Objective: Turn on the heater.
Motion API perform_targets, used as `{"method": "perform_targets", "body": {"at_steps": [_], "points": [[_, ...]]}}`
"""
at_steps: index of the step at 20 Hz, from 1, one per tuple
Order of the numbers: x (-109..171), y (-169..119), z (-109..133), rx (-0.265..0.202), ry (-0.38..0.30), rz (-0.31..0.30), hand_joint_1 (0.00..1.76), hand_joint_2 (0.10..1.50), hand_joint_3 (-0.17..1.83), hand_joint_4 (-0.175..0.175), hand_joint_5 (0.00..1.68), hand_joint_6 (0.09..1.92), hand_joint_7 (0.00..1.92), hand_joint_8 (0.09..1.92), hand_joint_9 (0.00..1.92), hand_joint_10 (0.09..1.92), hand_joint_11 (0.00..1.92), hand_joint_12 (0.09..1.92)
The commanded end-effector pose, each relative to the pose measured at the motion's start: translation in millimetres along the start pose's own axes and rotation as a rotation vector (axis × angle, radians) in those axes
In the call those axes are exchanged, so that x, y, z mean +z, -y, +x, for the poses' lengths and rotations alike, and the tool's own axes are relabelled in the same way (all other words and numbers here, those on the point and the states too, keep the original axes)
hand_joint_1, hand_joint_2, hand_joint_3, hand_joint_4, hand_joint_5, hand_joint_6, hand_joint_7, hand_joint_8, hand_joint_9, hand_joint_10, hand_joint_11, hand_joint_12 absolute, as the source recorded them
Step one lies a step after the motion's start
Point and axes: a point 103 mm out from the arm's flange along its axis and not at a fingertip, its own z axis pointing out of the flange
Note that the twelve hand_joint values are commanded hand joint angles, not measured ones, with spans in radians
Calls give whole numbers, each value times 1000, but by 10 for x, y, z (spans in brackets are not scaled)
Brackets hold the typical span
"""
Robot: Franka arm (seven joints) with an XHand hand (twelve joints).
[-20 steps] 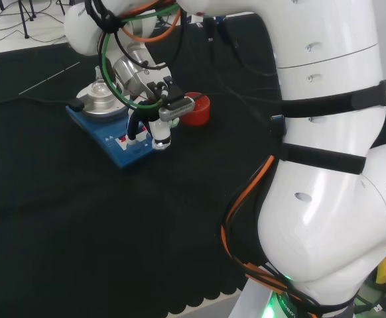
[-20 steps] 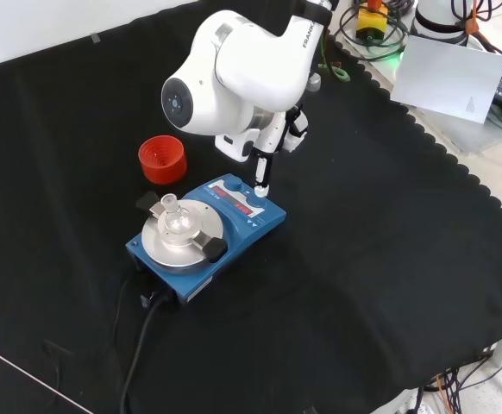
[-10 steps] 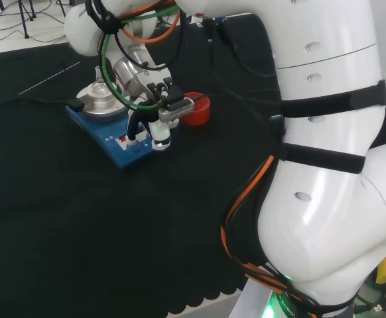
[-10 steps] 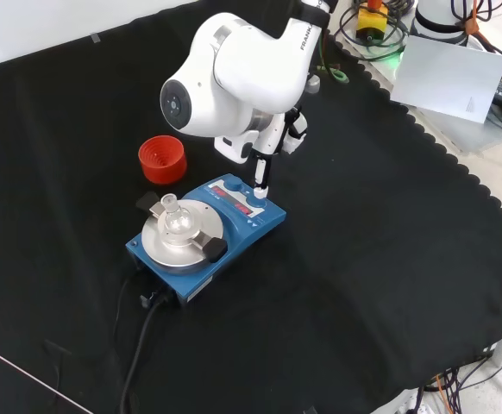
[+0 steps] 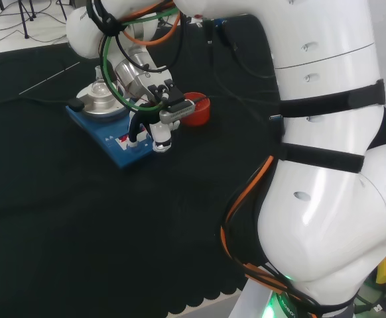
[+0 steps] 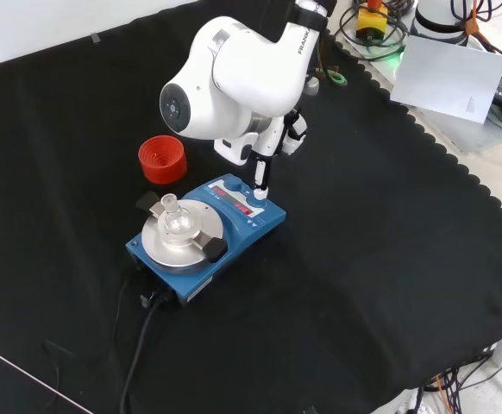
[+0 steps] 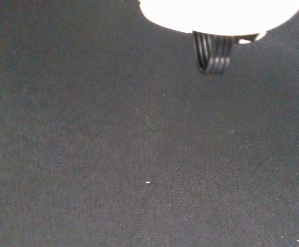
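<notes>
The white arm [image 6: 234, 73] leans over the black cloth [image 6: 389, 259] toward the blue heater [image 6: 206, 237], which sits near the cloth's middle in the front view with its control panel facing the arm. On its round metal plate [image 6: 178, 235] stands a small clear flask [image 6: 171, 207]; a red ribbed stand [image 6: 162, 159] waits just behind, apart from it. The hand [image 6: 262, 164] points one straight finger down at the panel's right end, the tip at or just above a blue knob [image 6: 259, 195]; I cannot tell whether it touches. To do this well, I would press or turn only that control, coming straight down, without nudging the heater and upsetting the flask.
</notes>
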Motion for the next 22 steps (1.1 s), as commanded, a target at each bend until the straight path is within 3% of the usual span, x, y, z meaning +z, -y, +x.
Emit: {"method": "perform_targets", "body": {"at_steps": [1, 12, 22], "points": [[11, -2, 0, 0, -1, 0, 1522, 521, 1300, 17, 271, 87, 1680, 1631, 1910, 1393, 1855, 1388], [-111, 196, 23, 3, 7, -38, 1523, 520, 1303, 17, 277, 87, 1680, 1631, 1913, 1389, 1855, 1389], [-87, 188, 39, 1, 8, -25, 1522, 518, 1306, 16, 281, 87, 1680, 1631, 1917, 1385, 1854, 1390]]}}
